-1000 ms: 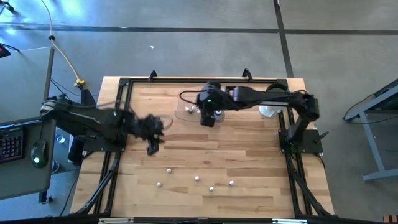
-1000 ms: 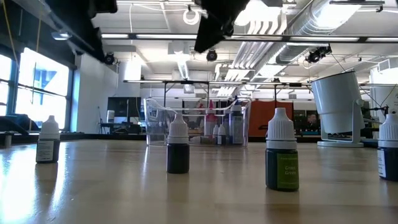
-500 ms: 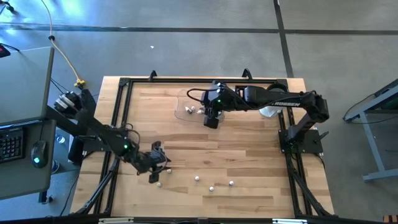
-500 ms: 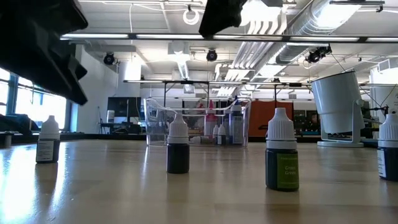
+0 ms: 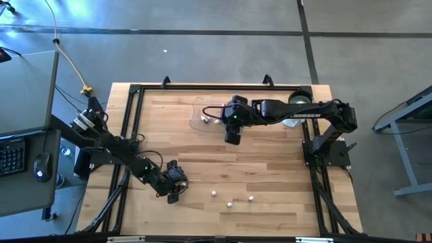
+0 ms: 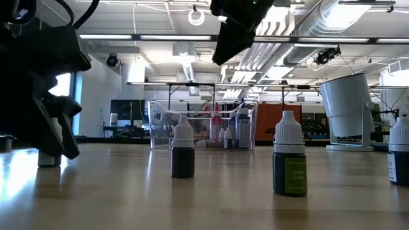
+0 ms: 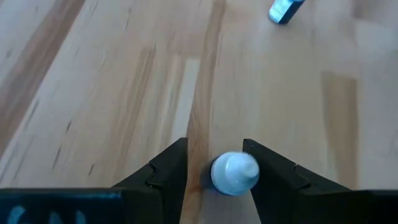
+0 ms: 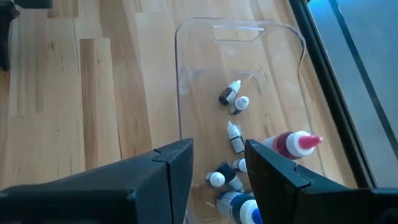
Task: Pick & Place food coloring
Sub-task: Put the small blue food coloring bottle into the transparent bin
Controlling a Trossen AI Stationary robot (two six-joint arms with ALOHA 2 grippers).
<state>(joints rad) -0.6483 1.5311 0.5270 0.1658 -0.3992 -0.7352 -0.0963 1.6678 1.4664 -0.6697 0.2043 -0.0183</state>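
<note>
The left gripper [image 5: 173, 196] is now sitting low at the near left part of the table [image 5: 270, 162], where a second ago it was hanging higher and closer to the middle. In the left wrist view its jaws are standing spread on both sides of one upright food coloring bottle [image 7: 235, 173], and a thin gap is showing only on the left side of the white cap, so I judge the bottle is framed but not yet pinched. This means the next pick is being prepared. The right gripper [image 5: 231, 138] is hovering beside the clear tray [image 8: 186, 74] at the far side, a little more toward the right than before; its jaws are apart and are carrying nothing. Several small bottles [image 8: 233, 137] are already lying inside this tray. Three more bottles [image 5: 230, 202] are waiting on the wood near the front edge, so the task is looking only partly done.
</note>
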